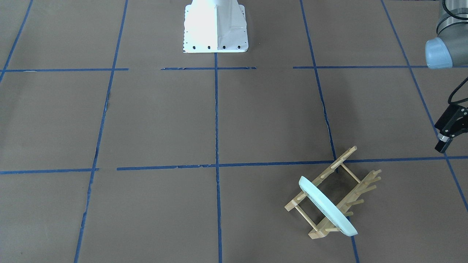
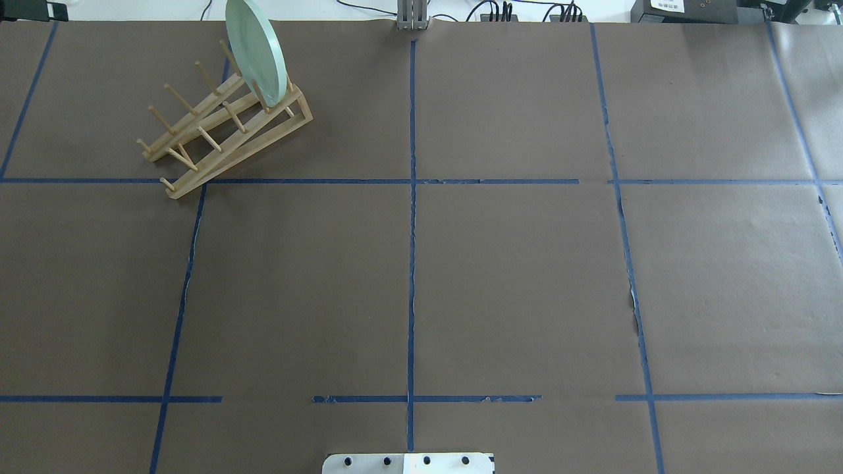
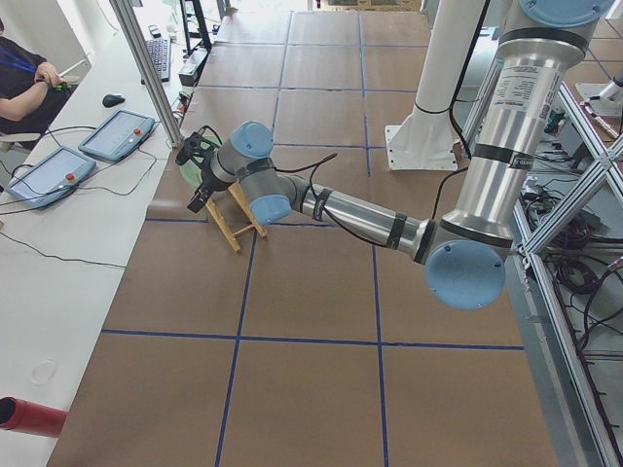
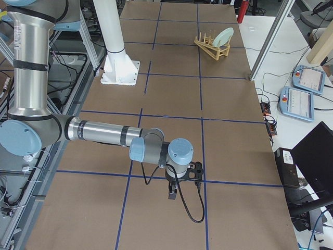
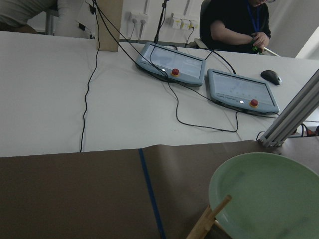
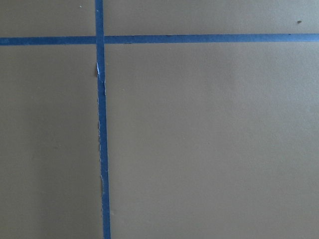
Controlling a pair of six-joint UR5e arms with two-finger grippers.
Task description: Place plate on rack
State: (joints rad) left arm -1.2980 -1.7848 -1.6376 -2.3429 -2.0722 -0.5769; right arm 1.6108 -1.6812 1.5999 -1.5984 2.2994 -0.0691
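A: Closest to the front camera is the plate (image 1: pixel 327 206). It stands on edge, slotted between the pegs of the rack (image 1: pixel 343 158) at the end farthest from the robot, and leans a little.

B: So the job looks done?

A: I judge so. The plate rests in the rack on the far left of the table (image 1: pixel 164 120), as seen from the robot's side, and nothing is touching it. At most, the arms need to get clear.

B: And the left gripper (image 1: pixel 444 142)?

A: It hangs above the table off to one side of the rack, near the plate but not touching it, with nothing in its grasp. The frame edge cuts it off, so I cannot tell how wide its jaws stand. Its wrist camera looks across the plate's face from close by.

B: The right gripper (image 4: pixel 173 194)?

A: It is far off on the right, low over bare paper. It shows in the side view only, so I cannot tell whether it is spread or clenched.
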